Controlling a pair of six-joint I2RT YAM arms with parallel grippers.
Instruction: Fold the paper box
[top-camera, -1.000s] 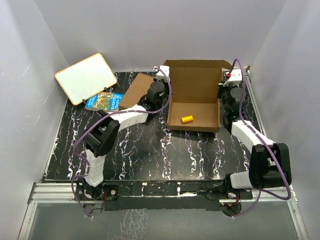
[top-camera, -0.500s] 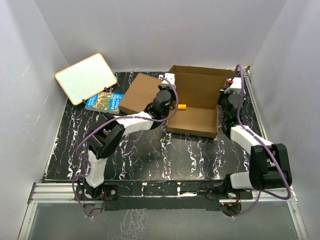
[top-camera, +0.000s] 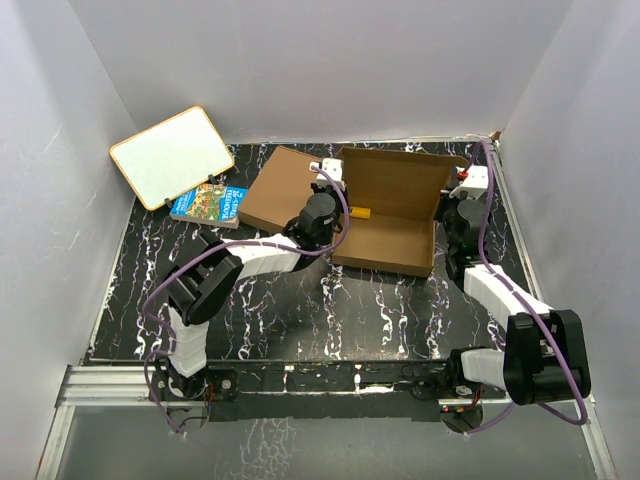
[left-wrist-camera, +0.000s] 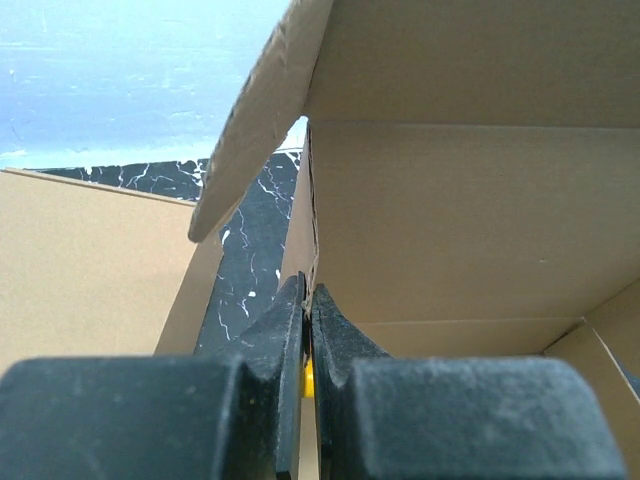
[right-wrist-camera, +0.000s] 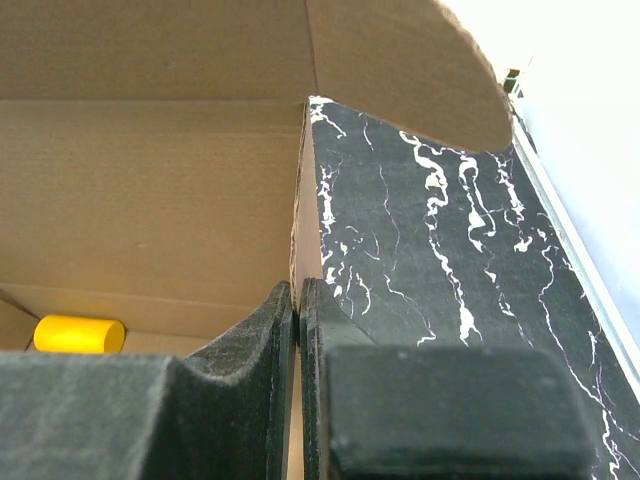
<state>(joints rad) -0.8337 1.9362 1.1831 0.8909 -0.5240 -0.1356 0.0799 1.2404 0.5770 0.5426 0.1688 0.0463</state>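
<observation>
Top external view: a black tabletop (top-camera: 300, 300) veined with white, closed in on three sides by plain white walls (top-camera: 350, 60). Two robot arms reach from the near edge to one paper box (top-camera: 395, 205), which sits open at the far side of the table, right of centre, its lid raised toward the back wall. Inside lies a single yellow cylinder (top-camera: 360, 213), close to the box's left wall; nothing else shows in it.

Wrist views: the left gripper (left-wrist-camera: 306, 290) is pinched narrow on the raised lid's left side, the cardboard edge caught between its black fingers. The right gripper (right-wrist-camera: 297, 288) is clamped the same way on the lid's right side.

To the left, one flat brown cardboard box (top-camera: 280, 187) lies just beside the open box. Beyond it are one blue book (top-camera: 208, 203) and one whiteboard (top-camera: 178, 155), tilted at the far left corner.
</observation>
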